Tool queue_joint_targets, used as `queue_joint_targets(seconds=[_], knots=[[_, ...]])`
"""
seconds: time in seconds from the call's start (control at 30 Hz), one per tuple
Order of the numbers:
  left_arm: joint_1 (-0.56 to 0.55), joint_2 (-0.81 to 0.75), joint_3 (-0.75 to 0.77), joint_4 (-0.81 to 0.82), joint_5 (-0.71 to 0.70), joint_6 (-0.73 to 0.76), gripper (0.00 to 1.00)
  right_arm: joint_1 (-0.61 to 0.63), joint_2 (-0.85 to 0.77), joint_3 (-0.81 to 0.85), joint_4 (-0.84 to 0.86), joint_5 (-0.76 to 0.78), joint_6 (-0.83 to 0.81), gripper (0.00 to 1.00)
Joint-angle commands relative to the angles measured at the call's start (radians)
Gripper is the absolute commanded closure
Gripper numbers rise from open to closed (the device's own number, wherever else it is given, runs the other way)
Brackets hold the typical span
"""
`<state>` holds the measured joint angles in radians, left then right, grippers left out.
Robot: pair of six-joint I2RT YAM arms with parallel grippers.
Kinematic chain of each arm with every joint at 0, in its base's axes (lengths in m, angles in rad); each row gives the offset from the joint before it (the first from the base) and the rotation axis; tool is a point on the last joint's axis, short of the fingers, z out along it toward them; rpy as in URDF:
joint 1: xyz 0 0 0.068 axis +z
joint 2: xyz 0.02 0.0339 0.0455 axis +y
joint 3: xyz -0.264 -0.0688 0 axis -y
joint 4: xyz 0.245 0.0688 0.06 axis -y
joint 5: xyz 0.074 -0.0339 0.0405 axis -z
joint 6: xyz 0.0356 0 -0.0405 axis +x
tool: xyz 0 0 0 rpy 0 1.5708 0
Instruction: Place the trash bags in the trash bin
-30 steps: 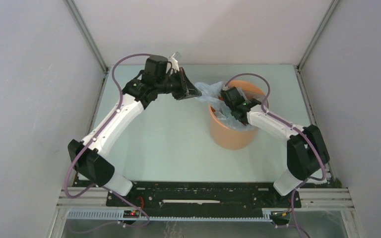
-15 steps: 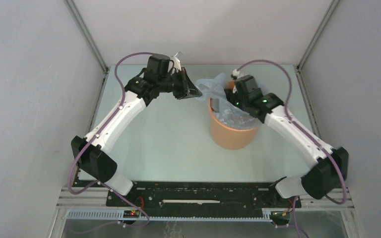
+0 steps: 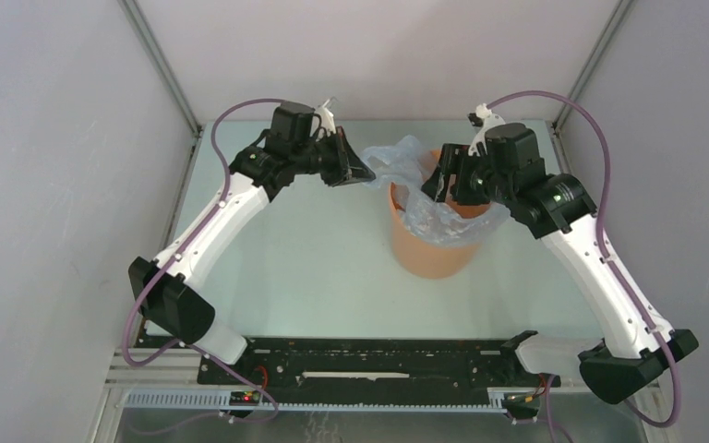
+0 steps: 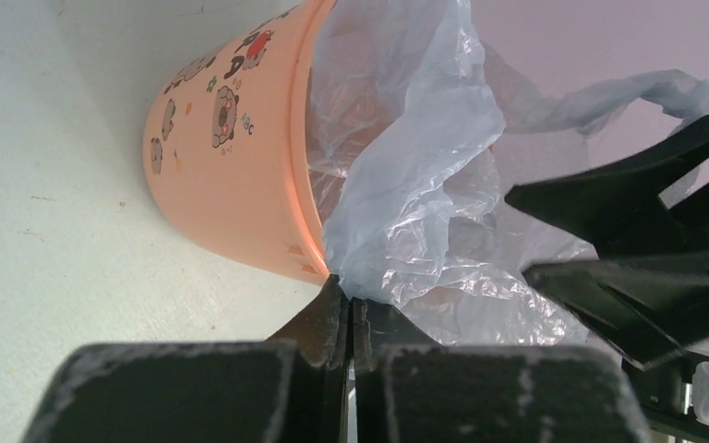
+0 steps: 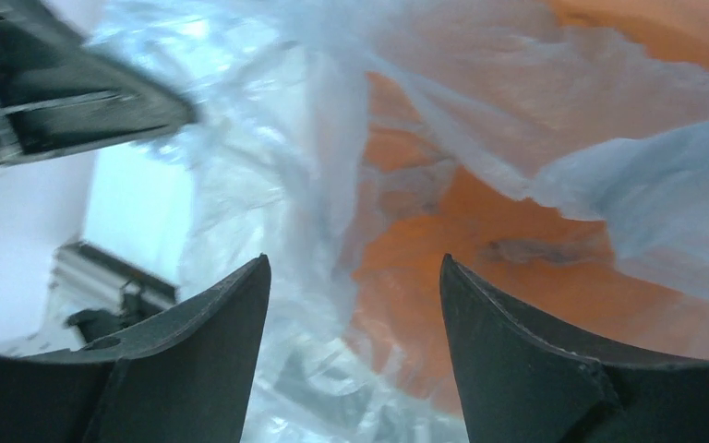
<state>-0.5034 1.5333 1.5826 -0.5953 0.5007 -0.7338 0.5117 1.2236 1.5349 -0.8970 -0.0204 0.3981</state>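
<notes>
The orange trash bin [image 3: 429, 254] stands upright mid-table. The pale blue-grey trash bag [image 3: 434, 220] lies inside it, its film draped over the near rim and bunched up at the left rim [image 3: 392, 164]. My left gripper [image 3: 367, 173] is shut on the bag's left edge just outside the bin's rim; the left wrist view shows the film [image 4: 425, 212] pinched at the fingertips [image 4: 348, 300] beside the bin wall [image 4: 231, 185]. My right gripper [image 3: 436, 180] is open and empty above the bin's opening. In the right wrist view its fingers [image 5: 351, 268] frame the film [image 5: 268, 185] and bin interior [image 5: 480, 240].
The pale green table [image 3: 314, 268] is walled by white panels at the left, back and right. A black rail [image 3: 378, 365] with the arm bases runs along the near edge. The right arm's purple cable [image 3: 554, 97] arcs high above the bin's right side.
My right gripper has lifted out of the bin and drawn back to the right rim, open. The bag now lies spread inside the bin. My left gripper has stayed put, holding the film.
</notes>
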Motion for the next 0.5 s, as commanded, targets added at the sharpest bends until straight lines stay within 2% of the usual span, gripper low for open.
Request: queue_joint_targets(seconds=[0.0,0.17,0.27,0.37,0.47], knots=[[0.001,-0.029,-0.016,0.053,0.023,-0.011,1.00,0.002,-0.071,0.095,0.070,-0.260,0.082,0.23],[-0.010,-0.030,-0.027,0.077,0.037,-0.034,1.00,-0.021,-0.143,0.178,0.135,-0.328,0.192,0.18],[-0.011,-0.031,-0.026,0.081,0.035,-0.039,1.00,-0.063,-0.167,0.258,0.096,-0.320,0.202,0.16],[-0.011,-0.037,-0.027,0.081,0.039,-0.044,1.00,-0.087,-0.169,0.354,-0.043,-0.194,0.135,0.15],[-0.012,-0.044,-0.026,0.082,0.043,-0.047,1.00,-0.088,-0.145,0.429,-0.246,0.072,0.032,0.14]])
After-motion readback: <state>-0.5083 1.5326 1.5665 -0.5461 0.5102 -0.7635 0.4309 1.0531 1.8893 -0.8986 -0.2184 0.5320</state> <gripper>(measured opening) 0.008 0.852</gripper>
